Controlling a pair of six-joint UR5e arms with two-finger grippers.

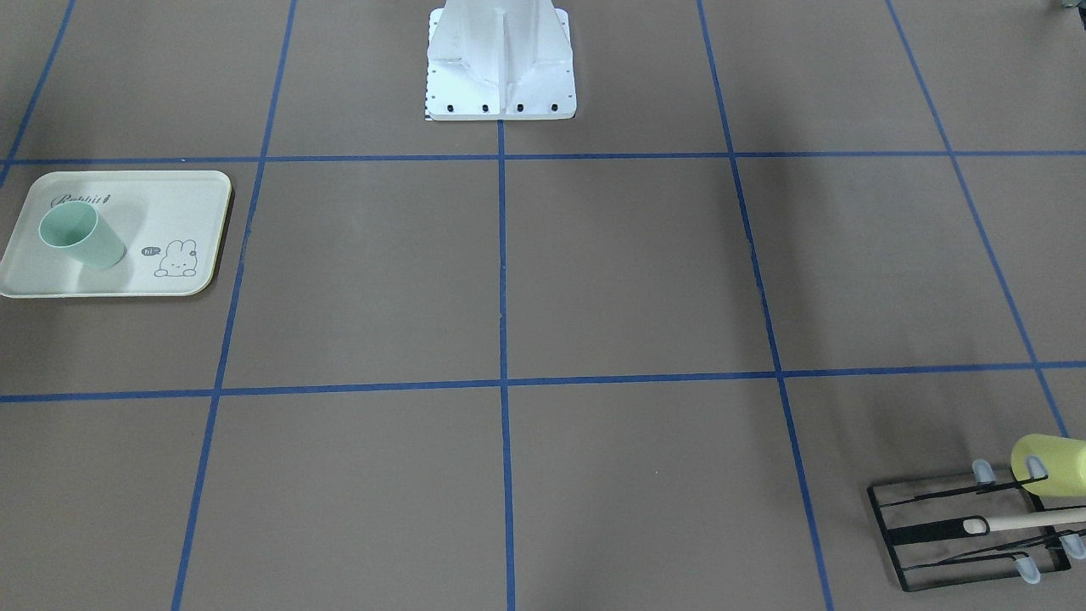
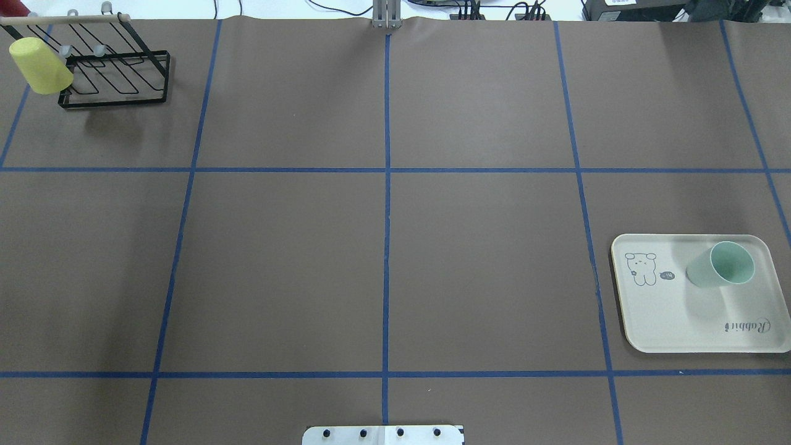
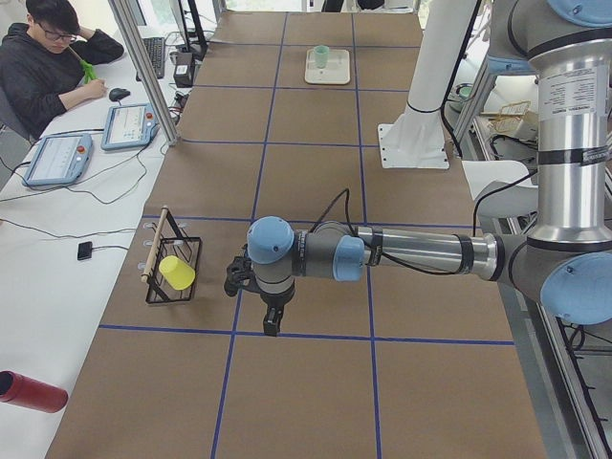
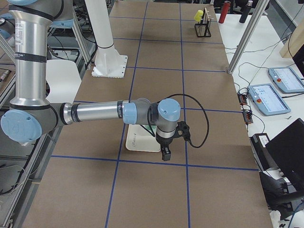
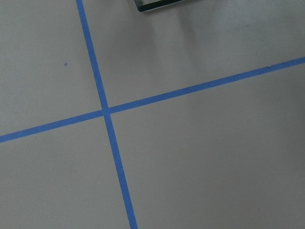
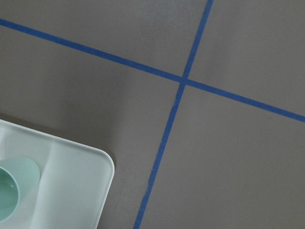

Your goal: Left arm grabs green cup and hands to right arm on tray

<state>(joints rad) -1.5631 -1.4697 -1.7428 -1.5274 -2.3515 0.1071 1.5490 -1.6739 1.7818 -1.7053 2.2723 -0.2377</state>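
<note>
On the robot's right side of the counter, the green cup stands mouth up on the tray, beside the bunny drawing. The right fingers hang by the tray's corner. The left fingers hang near the black rack, which holds a yellow cup. I cannot tell whether either pair is clenched.
</note>
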